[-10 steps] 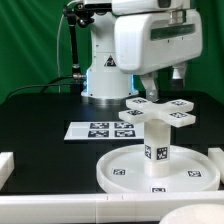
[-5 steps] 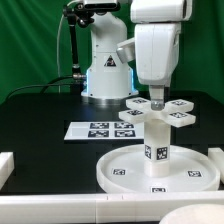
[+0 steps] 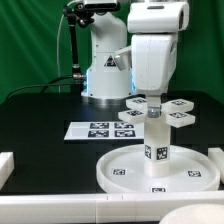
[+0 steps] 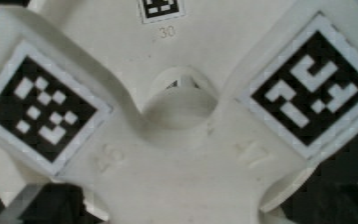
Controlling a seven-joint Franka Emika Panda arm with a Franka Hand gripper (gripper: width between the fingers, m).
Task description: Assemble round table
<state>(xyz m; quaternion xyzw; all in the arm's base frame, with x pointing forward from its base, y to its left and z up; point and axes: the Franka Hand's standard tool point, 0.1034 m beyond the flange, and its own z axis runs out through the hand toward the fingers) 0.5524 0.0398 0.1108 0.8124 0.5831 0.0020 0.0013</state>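
Atop the short cylinder leg (image 3: 157, 140), upright mid round disc (image 3: 110, 170), sits the cross-shaped piece (image 3: 180, 113), gripper (image 3: 156, 101) right over its hub, jaws open, gripping nothing, so I'd say go vertical, twist slow, no side push.
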